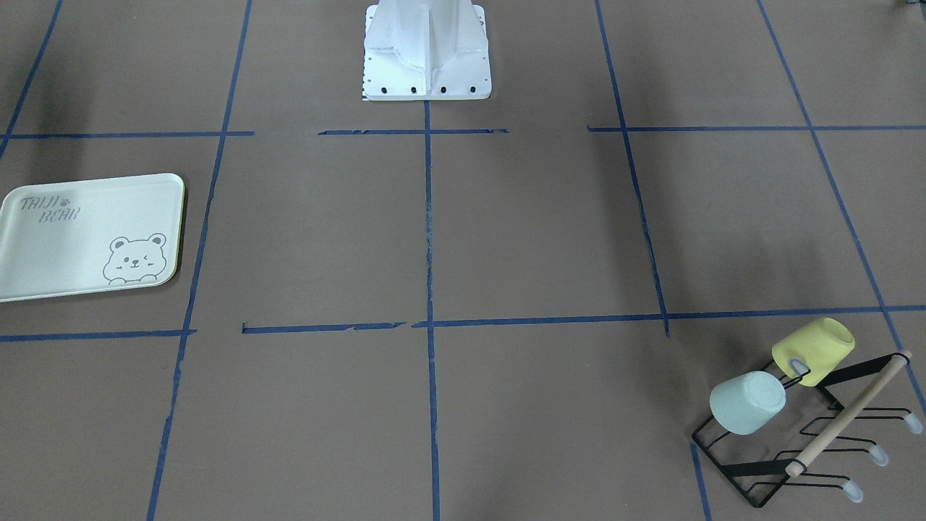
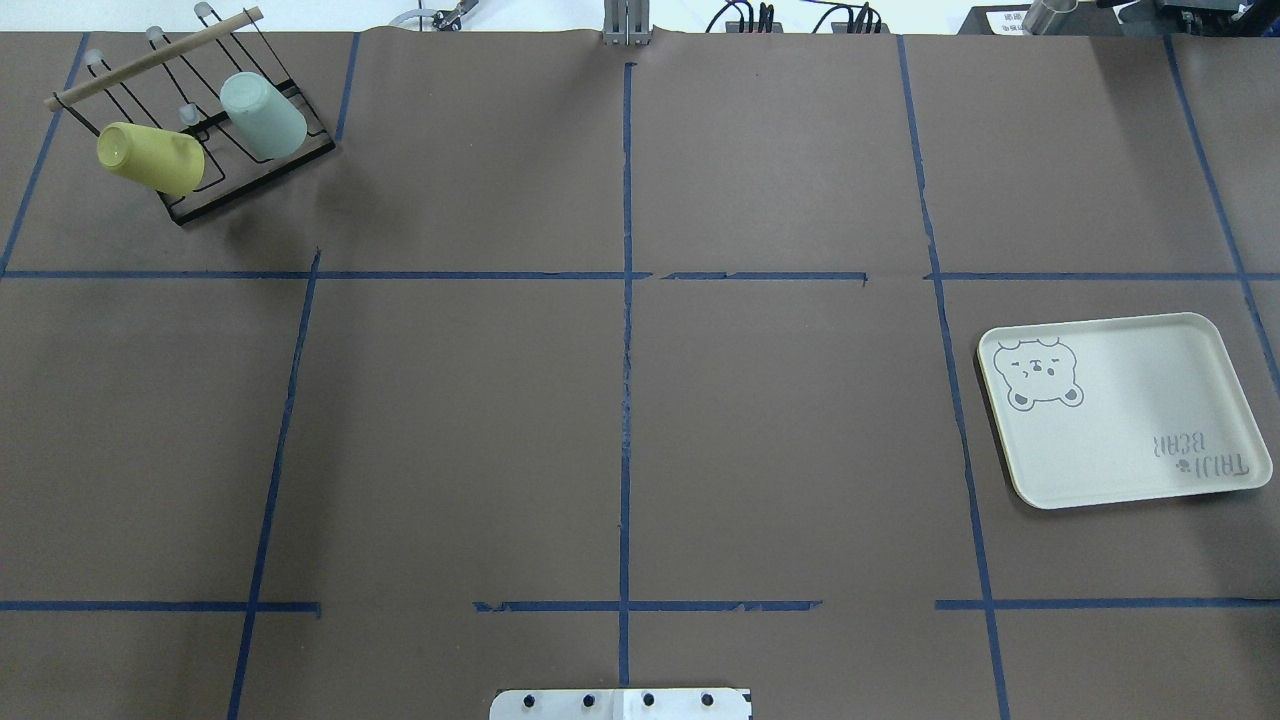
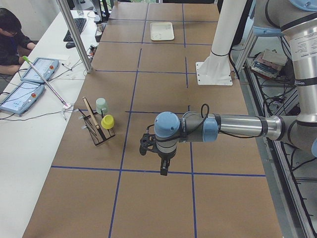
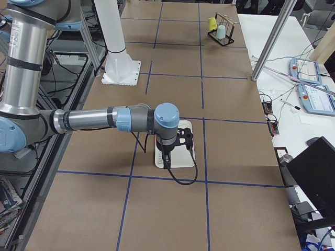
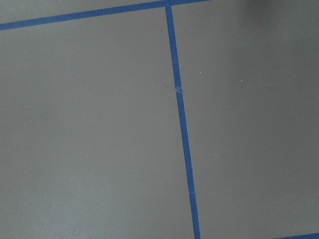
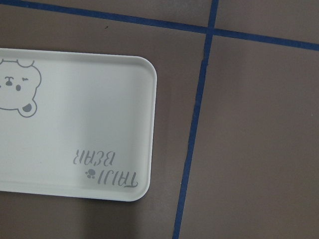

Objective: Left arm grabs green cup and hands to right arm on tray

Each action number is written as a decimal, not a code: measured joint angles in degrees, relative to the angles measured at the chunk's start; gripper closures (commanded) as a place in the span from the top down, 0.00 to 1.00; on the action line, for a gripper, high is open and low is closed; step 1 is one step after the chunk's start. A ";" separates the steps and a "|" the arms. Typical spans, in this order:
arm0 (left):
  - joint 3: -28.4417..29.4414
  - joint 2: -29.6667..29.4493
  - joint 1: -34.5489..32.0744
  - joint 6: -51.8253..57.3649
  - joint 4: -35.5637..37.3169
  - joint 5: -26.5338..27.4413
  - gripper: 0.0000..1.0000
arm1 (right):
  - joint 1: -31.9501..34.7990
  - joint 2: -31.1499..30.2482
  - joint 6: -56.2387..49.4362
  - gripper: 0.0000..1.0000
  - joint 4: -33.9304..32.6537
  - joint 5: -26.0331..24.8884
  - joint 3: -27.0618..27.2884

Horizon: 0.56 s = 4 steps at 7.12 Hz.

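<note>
The green cup [image 1: 747,402] hangs mouth-down on a black wire rack [image 1: 752,493] beside a yellow cup [image 1: 814,349]; both cups also show in the overhead view, the green cup [image 2: 262,115] at the far left corner. The tray [image 2: 1130,420] lies flat and bare on the robot's right side. My left gripper [image 3: 163,168] shows only in the exterior left view, hanging over bare table well short of the rack; I cannot tell if it is open or shut. My right gripper [image 4: 166,158] shows only in the exterior right view, above the tray [image 4: 184,161]; its state is unclear too.
A wooden bar [image 1: 846,416] tops the rack. The white robot base [image 1: 427,51] stands at the table's middle edge. Blue tape lines [image 2: 625,400] grid the brown table. The right wrist view shows the tray's corner [image 6: 75,124]. An operator [image 3: 12,39] sits at a side bench.
</note>
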 measured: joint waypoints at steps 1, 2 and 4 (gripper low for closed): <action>-0.13 0.00 0.03 0.02 0.02 -0.05 1.00 | 0.00 0.00 0.01 1.00 0.09 0.01 -0.04; -0.30 0.01 0.06 0.06 0.06 -0.07 1.00 | 0.00 0.00 0.01 1.00 0.12 0.04 -0.06; -0.34 -0.08 0.09 0.03 0.03 0.09 1.00 | 0.00 0.00 0.03 1.00 0.16 0.10 -0.07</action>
